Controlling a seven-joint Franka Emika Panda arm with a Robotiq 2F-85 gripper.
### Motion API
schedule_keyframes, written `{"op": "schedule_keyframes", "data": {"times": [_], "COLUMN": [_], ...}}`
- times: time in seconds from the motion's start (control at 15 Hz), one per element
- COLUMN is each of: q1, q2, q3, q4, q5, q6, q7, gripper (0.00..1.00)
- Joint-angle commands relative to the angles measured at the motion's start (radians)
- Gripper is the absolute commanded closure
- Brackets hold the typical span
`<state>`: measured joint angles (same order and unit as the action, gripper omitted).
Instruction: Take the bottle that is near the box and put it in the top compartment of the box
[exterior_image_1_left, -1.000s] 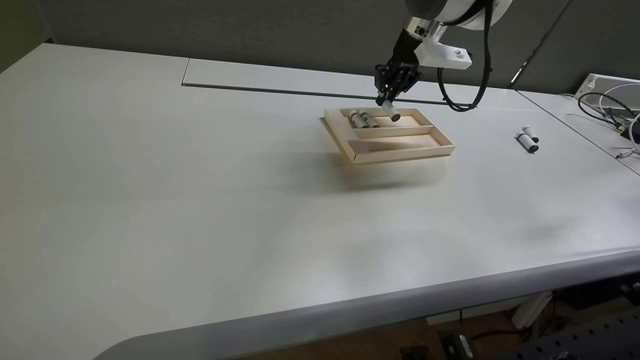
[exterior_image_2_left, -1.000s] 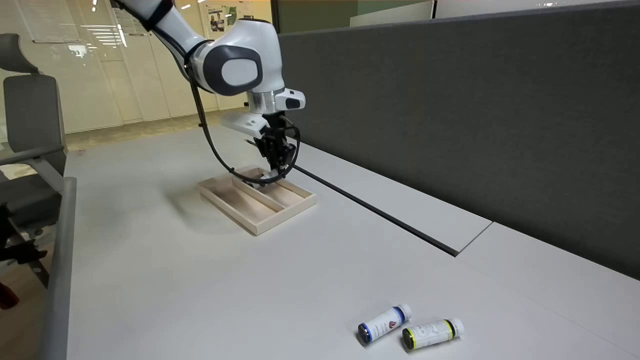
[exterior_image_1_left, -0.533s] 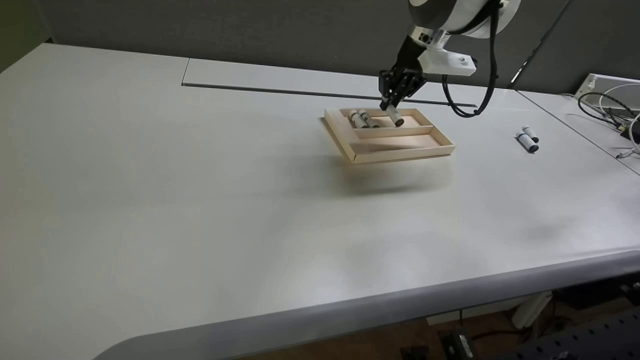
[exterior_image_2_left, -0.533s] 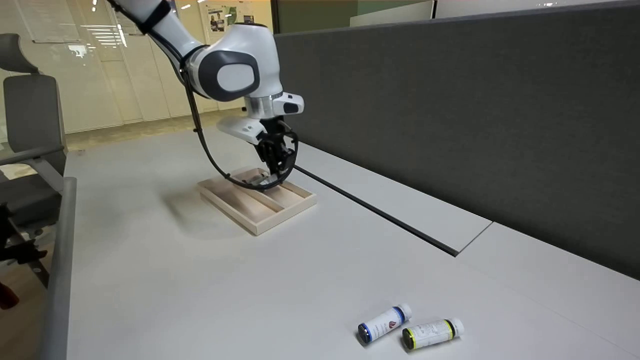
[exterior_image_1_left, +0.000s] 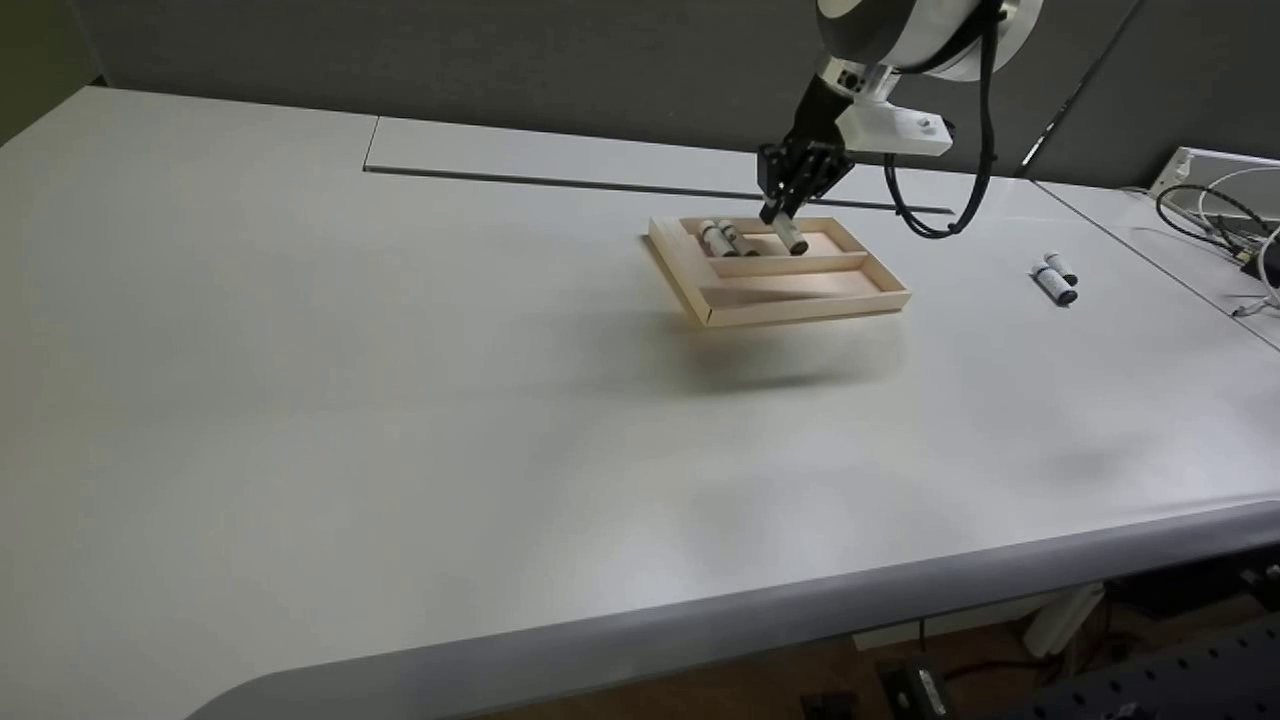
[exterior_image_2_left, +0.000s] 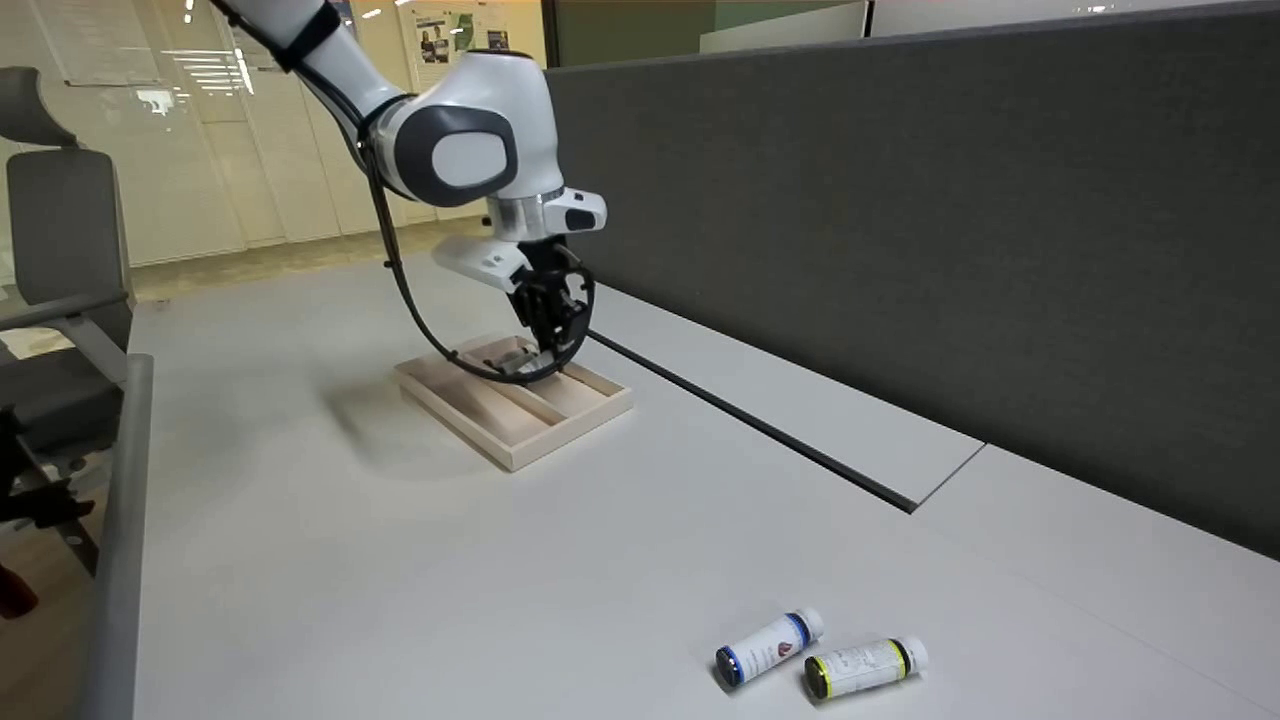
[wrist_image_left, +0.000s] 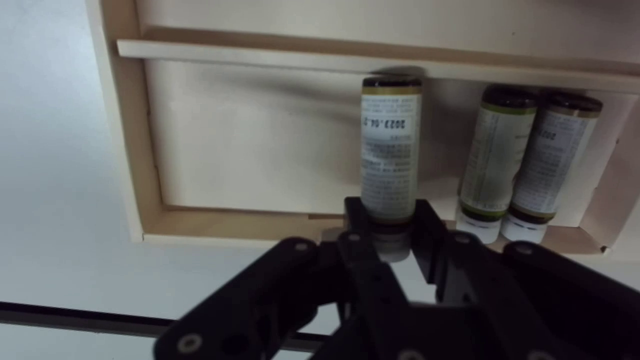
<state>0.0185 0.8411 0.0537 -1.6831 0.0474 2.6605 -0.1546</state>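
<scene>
My gripper (wrist_image_left: 389, 210) is shut on the bottle (wrist_image_left: 391, 155), a pale-labelled cylinder with a white cap and dark base. The fingers hold it near the cap, with the base pointing away. The bottle (exterior_image_1_left: 790, 236) hangs tilted in the top compartment (wrist_image_left: 250, 150) of the light wood box (exterior_image_1_left: 800, 318), its dark base close to the divider (wrist_image_left: 300, 60). Whether it touches the floor I cannot tell. Two similar bottles (wrist_image_left: 500, 155) lie side by side at one end of that compartment. In an exterior view, the arm cable partly covers the gripper (exterior_image_2_left: 555, 345) and bottle.
Two more bottles, one blue-banded (exterior_image_2_left: 770, 650) and one yellow-banded (exterior_image_2_left: 865, 668), lie on the white table away from the box. A dark slot (exterior_image_2_left: 750, 420) runs along the table near the grey partition (exterior_image_2_left: 950, 250). A black cable (exterior_image_2_left: 390, 240) loops beside the gripper.
The gripper with the bottle has moved down and slightly sideways, lower into the compartment, away from the two lying bottles. Over the last half second it has hardly moved.
</scene>
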Motion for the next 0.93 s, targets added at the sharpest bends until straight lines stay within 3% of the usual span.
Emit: {"op": "schedule_keyframes", "data": {"times": [0.0,0.07,0.13,0.47,0.53,0.67,0.87], "q1": [0.005,0.004,0.004,-0.004,-0.006,-0.013,-0.023], "q2": [-0.014,-0.017,-0.023,-0.04,-0.046,-0.052,-0.044], "q3": [-0.007,-0.007,-0.009,-0.009,-0.011,-0.015,-0.022], "q4": [-0.02,-0.022,-0.025,-0.034,-0.041,-0.046,-0.038], "q5": [-0.016,-0.017,-0.018,-0.021,-0.022,-0.021,-0.019], "q6": [-0.009,-0.012,-0.013,-0.023,-0.017,-0.016,-0.028], "q7": [0.042,0.042,0.041,0.031,0.03,0.03,0.03], "gripper": [0.93,0.48,0.47,0.14,0.57,0.53,0.73]}}
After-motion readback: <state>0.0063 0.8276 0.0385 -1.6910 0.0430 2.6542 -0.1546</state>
